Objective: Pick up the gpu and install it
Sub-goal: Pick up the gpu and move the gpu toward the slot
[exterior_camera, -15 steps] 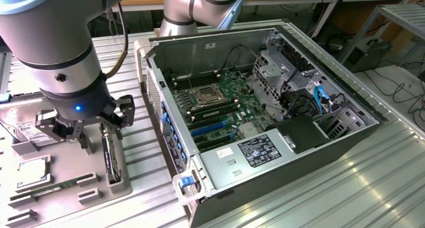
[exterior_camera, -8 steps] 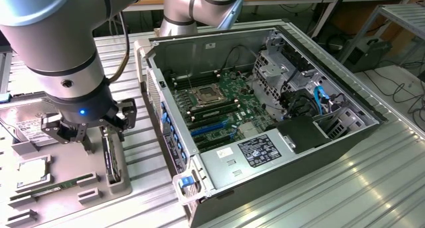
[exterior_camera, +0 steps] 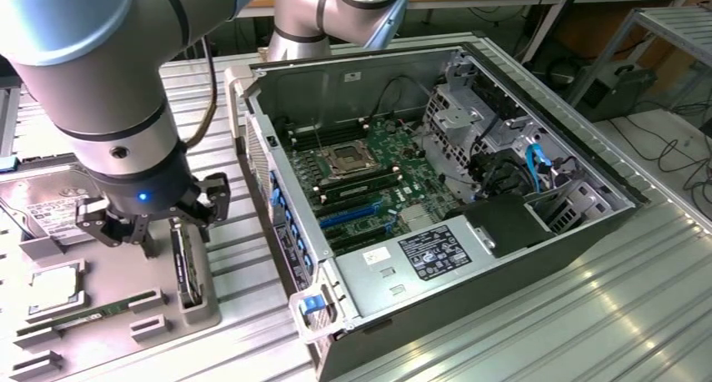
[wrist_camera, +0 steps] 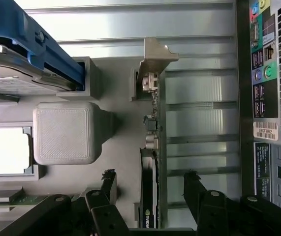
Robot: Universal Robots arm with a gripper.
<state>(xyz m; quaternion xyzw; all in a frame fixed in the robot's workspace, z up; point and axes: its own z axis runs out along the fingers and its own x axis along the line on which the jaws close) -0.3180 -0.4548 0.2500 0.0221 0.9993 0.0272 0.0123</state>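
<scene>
1. From where I stand I count 1 arm [exterior_camera: 100, 82], 1 gripper [exterior_camera: 167, 228], 1 gpu [exterior_camera: 189, 269], 1 open case [exterior_camera: 323, 86] and 1 grey tray [exterior_camera: 112, 269].
2. The tray carries 1 hard drive [exterior_camera: 45, 205], 1 CPU [exterior_camera: 50, 286] and 1 memory stick [exterior_camera: 95, 311].
3. The gpu stands on edge in a holder at the tray's side nearest the case, outside the case.
4. On the exterior view's clock face, the gpu sits at 5 o'clock from the gripper, just below it. The case lies at 3 o'clock, well apart.
5. The gripper is released, jaws spread wide and grasping nothing.
6. In the wrist view, 2 fingers [wrist_camera: 108, 187] flank the card's thin edge, with a gap on each side.
7. There the 1 silver bracket [wrist_camera: 155, 59] is at the card's end farthest from the fingers.
</scene>
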